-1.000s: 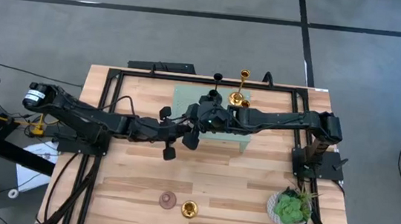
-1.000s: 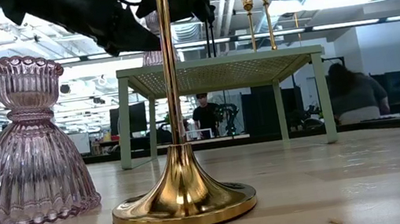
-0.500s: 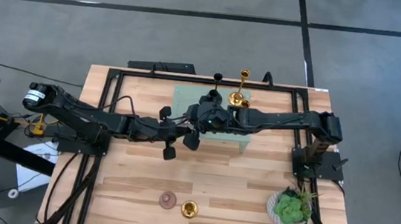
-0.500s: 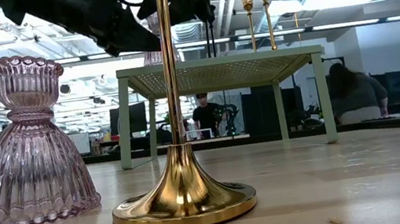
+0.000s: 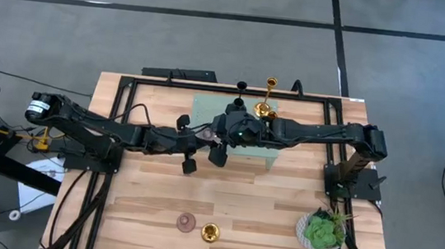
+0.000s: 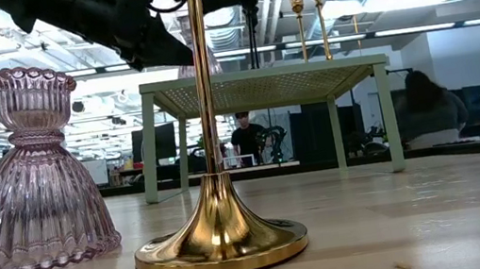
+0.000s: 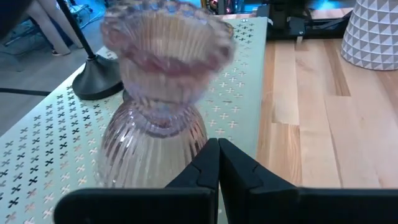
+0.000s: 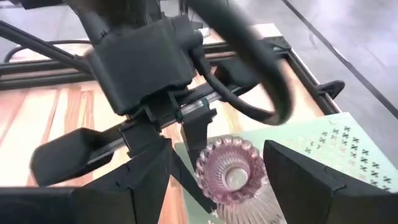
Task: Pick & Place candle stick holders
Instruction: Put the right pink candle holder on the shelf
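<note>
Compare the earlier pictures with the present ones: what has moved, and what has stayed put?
Both arms shifted slightly over the green stand: the left gripper, shut, crept toward the table's far side, and the right gripper, open around the pink holder, nudged along a little. No grasp visibly changed. The near pink holder, near gold holder and plant stayed put.

Base of the pink holder [image 8: 231, 167] below the frame edge, rim blurred.
</note>
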